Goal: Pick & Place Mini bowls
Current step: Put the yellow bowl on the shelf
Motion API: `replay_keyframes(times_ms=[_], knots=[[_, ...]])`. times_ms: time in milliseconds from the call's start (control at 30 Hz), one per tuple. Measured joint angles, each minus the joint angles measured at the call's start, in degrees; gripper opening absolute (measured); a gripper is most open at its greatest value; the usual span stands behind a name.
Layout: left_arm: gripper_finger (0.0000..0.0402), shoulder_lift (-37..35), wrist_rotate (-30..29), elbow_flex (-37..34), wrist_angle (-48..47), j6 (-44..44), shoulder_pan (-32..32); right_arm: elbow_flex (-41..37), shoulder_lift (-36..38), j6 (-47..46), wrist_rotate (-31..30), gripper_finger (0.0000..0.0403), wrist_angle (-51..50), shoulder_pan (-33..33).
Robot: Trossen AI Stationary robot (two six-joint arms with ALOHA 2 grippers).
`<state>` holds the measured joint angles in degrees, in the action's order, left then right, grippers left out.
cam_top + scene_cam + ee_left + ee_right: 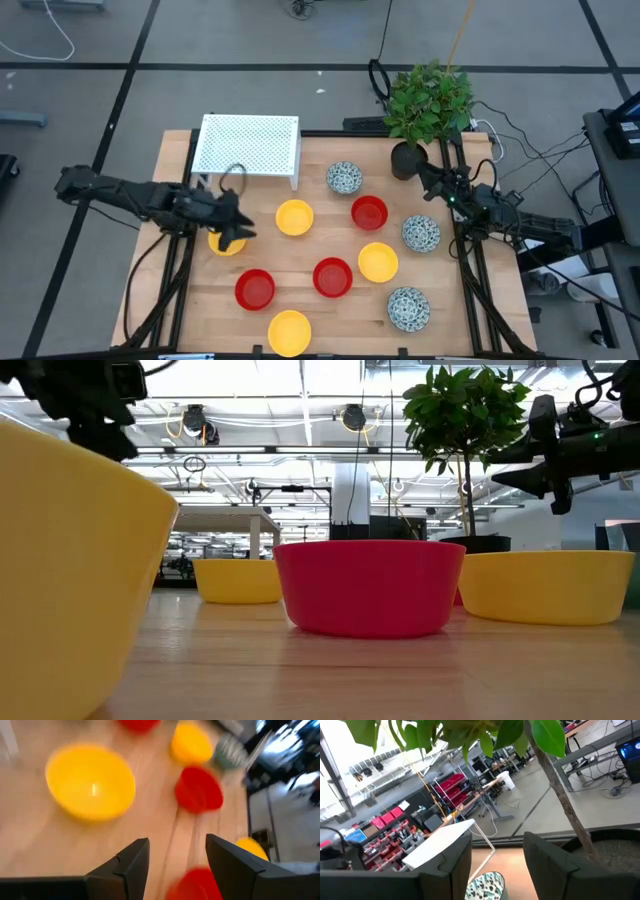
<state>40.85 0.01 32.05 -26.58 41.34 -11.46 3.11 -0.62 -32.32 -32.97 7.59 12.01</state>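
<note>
Ten mini bowls lie spread across the wooden table (180, 150): yellow ones (294, 217), red ones (369, 212) and speckled white ones (421, 233). Largest of the other things, the white perforated rack (248, 146) stands at the far edge, the potted plant (428, 100) beside it. Above one yellow bowl (226, 242) hangs the left gripper (232, 231), jaws wide and empty; the right gripper (430, 182) waits near the plant, fingers (451, 861) likewise apart.

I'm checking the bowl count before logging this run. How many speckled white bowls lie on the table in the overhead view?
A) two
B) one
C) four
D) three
D: the overhead view shows three speckled bowls, one beside the white perforated rack at, one near the right edge, and one toward the front right.
</note>
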Motion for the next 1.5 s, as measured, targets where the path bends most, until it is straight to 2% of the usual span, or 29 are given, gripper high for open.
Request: replay_keyframes(times_ms=[233, 467, 600, 833, 1000, 1133, 1300, 1333, 1500], knots=[[0.0198, 15.6, -0.4, 8.7, -12.9, 15.3, -4.1, 0.0, 0.0, 0.0, 0.2, 0.0164, -0.5, 0.0], [0.0198, 29.3, -3.0, 9.0, -21.2, 26.8, -5.9, 0.0, 0.0, 0.3, 0.2, 0.0165, -0.6, 0.0], [0.0198, 34.6, -3.1, 9.0, -23.4, 33.7, -5.9, 0.0, 0.0, 0.4, 0.2, 0.0164, -0.6, 0.0], [0.0198, 41.0, -3.0, 9.0, -21.5, 37.2, -5.9, 0.0, 0.0, 0.5, 0.2, 0.0165, -0.6, 0.0], [0.0194, 43.0, -1.8, 9.0, -19.6, 36.3, -5.9, 0.0, 0.0, 0.5, 0.2, 0.0164, -0.6, 0.0], [0.0149, 43.1, -3.2, 9.0, -19.7, 36.8, -5.9, 0.0, 0.0, 0.4, 0.2, 0.0164, -0.6, 0.0], [0.0029, 43.1, -2.6, 9.0, -19.4, 36.8, -5.9, 0.0, 0.0, 0.5, 0.2, 0.0164, -0.6, 0.0], [0.0016, 43.1, -2.2, 9.0, -19.2, 37.3, -5.9, 0.0, 0.0, 0.4, 0.2, 0.0165, -0.6, 0.0], [0.0012, 42.7, -1.0, 9.6, -16.0, 38.6, -5.9, 0.0, 0.0, 0.4, 0.2, 0.0165, -0.6, 0.0]])
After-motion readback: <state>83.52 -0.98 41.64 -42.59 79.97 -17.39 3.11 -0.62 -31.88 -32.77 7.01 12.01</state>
